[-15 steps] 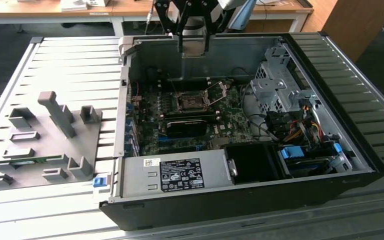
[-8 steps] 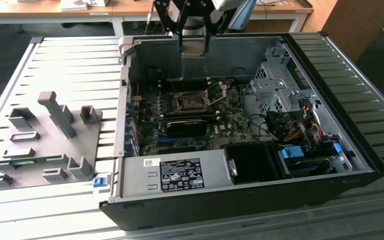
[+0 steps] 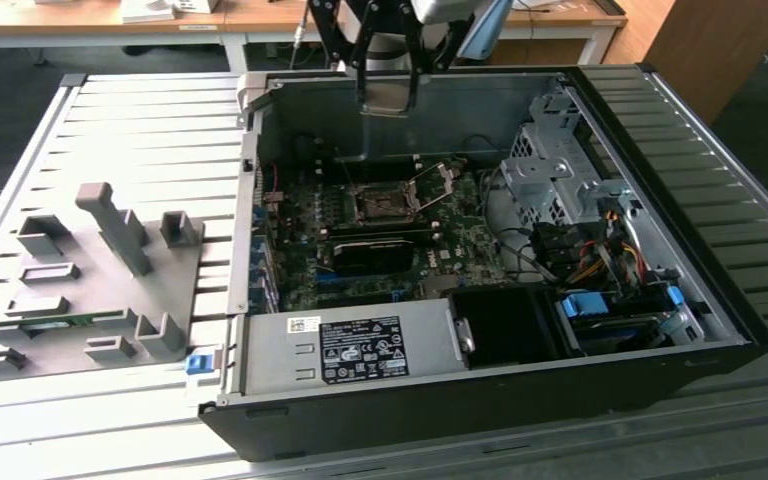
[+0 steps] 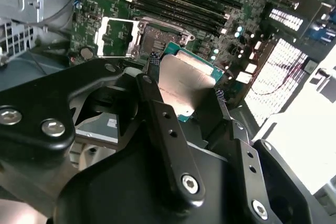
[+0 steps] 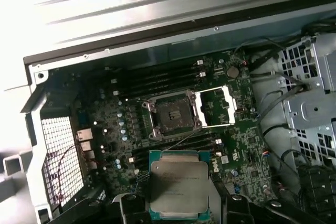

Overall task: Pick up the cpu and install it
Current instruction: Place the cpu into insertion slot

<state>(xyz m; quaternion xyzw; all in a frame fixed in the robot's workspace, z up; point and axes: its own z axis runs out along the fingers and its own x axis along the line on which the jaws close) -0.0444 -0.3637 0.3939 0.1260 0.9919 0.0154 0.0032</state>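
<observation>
My gripper (image 3: 387,104) hangs above the inside of the open computer case (image 3: 704,270), shut on the cpu (image 3: 387,92). In both wrist views the cpu (image 4: 185,83) (image 5: 178,184) is a flat square chip with a silver-grey metal top and a green edge, clamped by its sides between my black fingers (image 4: 157,108). The dark motherboard socket (image 3: 381,205) (image 5: 172,116) (image 4: 157,38) lies below on the green board. Nothing sits in it, and its metal load plate (image 5: 215,107) is swung open to one side. The cpu is well above the socket and apart from it.
A grey tray (image 3: 184,300) with upright fixtures and a green memory strip (image 3: 64,322) lies at the exterior view's left. Inside the case are a power supply (image 3: 344,350), a metal drive cage (image 3: 558,170), coloured cables (image 3: 598,250) and memory slots (image 5: 157,80).
</observation>
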